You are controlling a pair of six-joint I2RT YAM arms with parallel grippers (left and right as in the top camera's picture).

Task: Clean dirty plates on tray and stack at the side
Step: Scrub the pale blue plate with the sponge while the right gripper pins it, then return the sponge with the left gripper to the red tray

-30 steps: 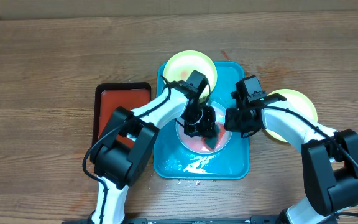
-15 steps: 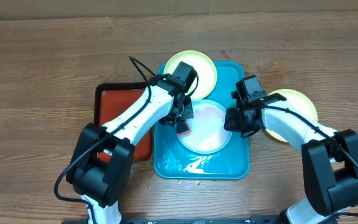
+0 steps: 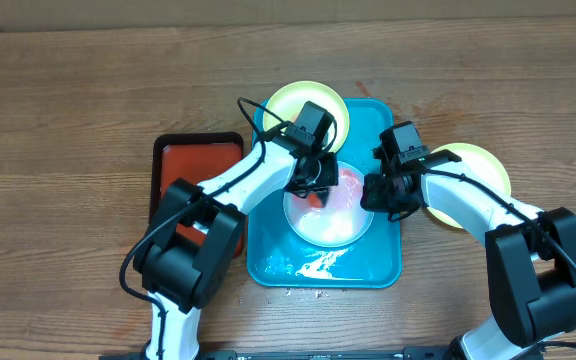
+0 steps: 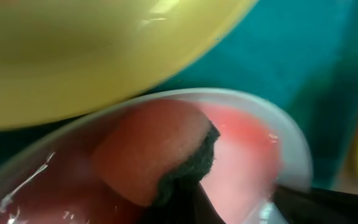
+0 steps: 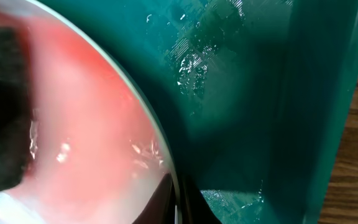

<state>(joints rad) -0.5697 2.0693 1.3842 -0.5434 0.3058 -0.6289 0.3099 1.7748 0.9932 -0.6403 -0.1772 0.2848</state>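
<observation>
Wood-grain tabletop [image 3: 68,100] carried turquoise tray [image 3: 383,250]; round light blue plate [image 3: 343,225] lay wet, pink-smeared, at its centre. Left gripper [image 3: 313,190] jaws pinched orange sponge [image 4: 148,149] on it; right gripper [image 3: 373,195] jaws pinched its rim. Yellow-green plate [image 3: 303,105] overlapped tray's far edge.

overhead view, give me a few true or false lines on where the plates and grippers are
1. The left gripper presses a sponge onto the light blue plate in the turquoise tray. True.
2. Both yellow-green plates lie stacked on the table. False: one yellow-green plate rests over the tray's far edge, and the other yellow-green plate lies alone on the table to the right.
3. The right gripper holds the light blue plate's right rim. True.
4. The light blue plate is spotless. False: a red smear covers part of it.
5. The red tray holds a plate. False: no plate is in it.
</observation>
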